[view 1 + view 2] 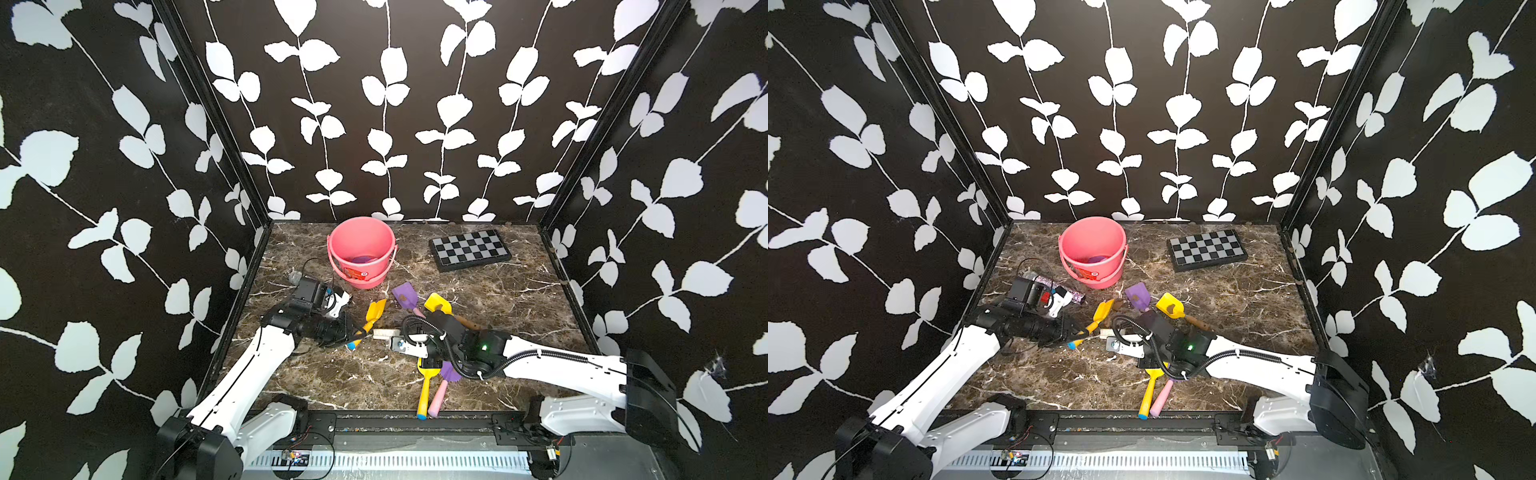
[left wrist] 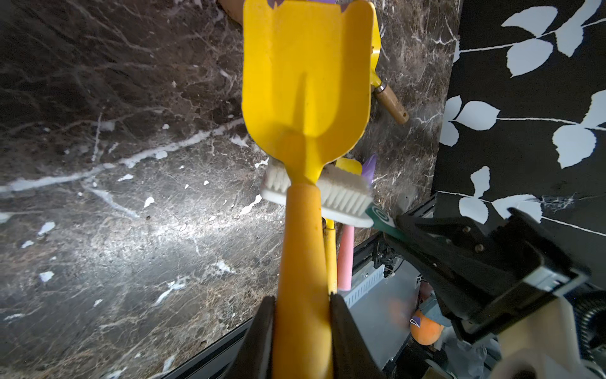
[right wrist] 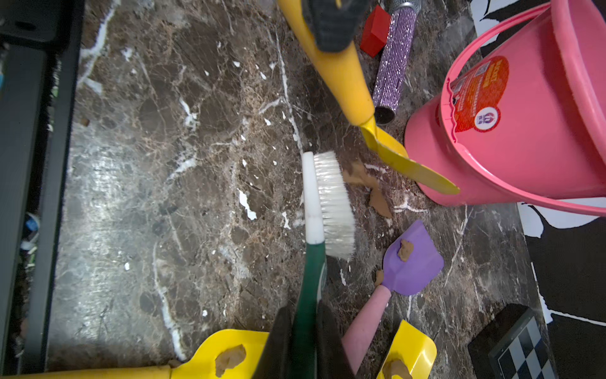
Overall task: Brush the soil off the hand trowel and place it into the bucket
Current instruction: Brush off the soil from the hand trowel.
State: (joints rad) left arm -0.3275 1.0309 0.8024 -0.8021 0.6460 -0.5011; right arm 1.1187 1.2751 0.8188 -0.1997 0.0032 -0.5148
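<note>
Yellow plastic hand trowel with an orange handle [image 2: 305, 82] is up off the brown marble tabletop [image 1: 519, 299], and my left gripper [image 2: 301, 305] is clamped tight round that handle, down toward its end. The blade face turned to my wrist camera looks clean; the far face I can't see. My right gripper [image 3: 305, 323] is closed on the green handle of the white-bristled scrubbing brush [image 3: 333, 203], which sits near the trowel's neck and apart from the blade. Brown soil lumps [image 3: 380, 201] lie on the table by the blade tip, so I judge the brushing under way, with more of it next, before the drop. The salmon-pink plastic bucket [image 1: 376, 270] stands near, further back, with its thin bail handle hanging down the front.

Now the worries. I'm gripping far from the blade, so the trowel could pivot in my jaws as I swing. Come in low and the tip catches the rim or that bail, and a light pail may tip or slide. The brush sits close to my path; if my right arm doesn't clear, we clash. A purple-bladed trowel [image 3: 413, 262] carrying soil lies just below, and a sagging wrist would knock it.
</note>
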